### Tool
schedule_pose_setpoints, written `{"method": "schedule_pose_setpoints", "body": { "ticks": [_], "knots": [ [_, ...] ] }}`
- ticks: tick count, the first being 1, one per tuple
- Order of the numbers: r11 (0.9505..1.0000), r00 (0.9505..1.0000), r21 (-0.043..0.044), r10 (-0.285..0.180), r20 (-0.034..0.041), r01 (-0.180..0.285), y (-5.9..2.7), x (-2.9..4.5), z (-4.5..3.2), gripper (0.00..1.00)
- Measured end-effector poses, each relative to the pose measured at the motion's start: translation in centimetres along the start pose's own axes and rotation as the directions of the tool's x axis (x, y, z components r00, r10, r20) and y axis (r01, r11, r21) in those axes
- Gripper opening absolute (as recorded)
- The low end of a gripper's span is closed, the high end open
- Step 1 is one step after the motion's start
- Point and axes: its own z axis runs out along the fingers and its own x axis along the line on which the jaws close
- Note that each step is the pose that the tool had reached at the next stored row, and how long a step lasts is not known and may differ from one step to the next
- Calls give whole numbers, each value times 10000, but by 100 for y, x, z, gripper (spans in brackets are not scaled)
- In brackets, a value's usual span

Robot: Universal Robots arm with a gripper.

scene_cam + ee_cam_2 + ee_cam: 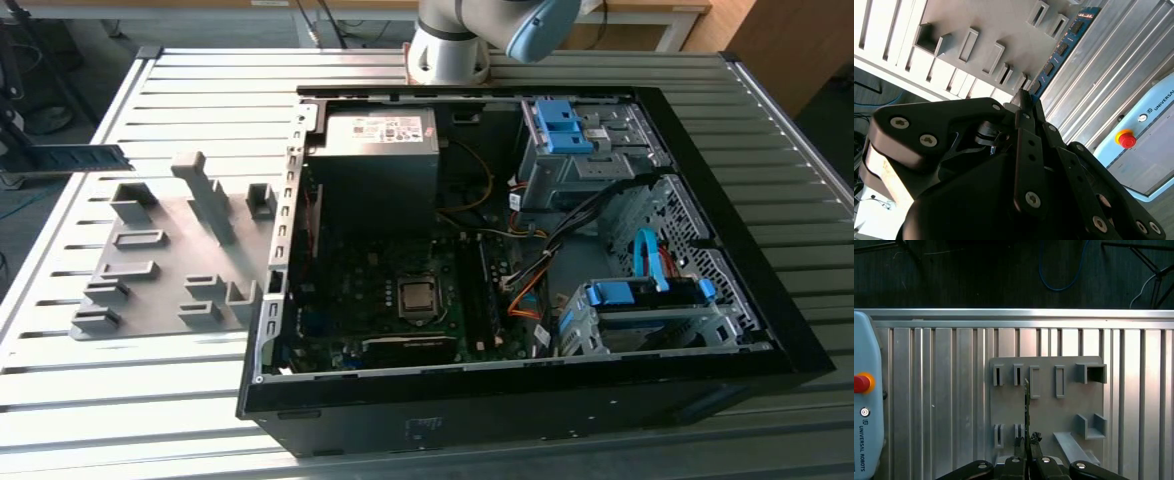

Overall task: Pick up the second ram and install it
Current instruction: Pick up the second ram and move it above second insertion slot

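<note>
Second ram (1026,400): pinched at one end between the closed gripper (1027,441) fingertips, seen edge-on, its length running straight out from them. Judged: this grip leaves the long contact edge free for seating. The stick hangs clear of the slots in the grey holder block (1054,412), above the worktop (944,390). The open computer case (534,395) sits well apart, toward the exterior view's right.

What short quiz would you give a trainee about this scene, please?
1. True or false: the gripper grips the second ram.
2. In the exterior view, where does the grey holder block lie relative to the open computer case? A the exterior view's left; B the exterior view's right; C inside it.
3. What colour is the button on the light-blue box?
Key: 1 true; 2 A; 3 red.
</note>
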Motion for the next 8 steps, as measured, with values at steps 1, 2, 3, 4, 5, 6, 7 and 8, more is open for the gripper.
{"method": "schedule_pose_setpoints", "body": {
  "ticks": [1,2,3,4,5,6,7,8],
  "knots": [
    [10000,10000,0,0,0,0,0,0,-2,14],
    [10000,10000,0,0,0,0,0,0,-4,14],
    [10000,10000,0,0,0,0,0,0,-6,14],
    [10000,10000,1,0,0,0,0,0,-8,14],
    [10000,10000,0,0,0,0,0,0,-11,14],
    [10000,10000,0,0,0,0,0,0,-13,14],
    [10000,10000,0,0,0,0,0,0,-15,14],
    [10000,10000,0,0,0,0,0,0,-17,14]
  ]
}}
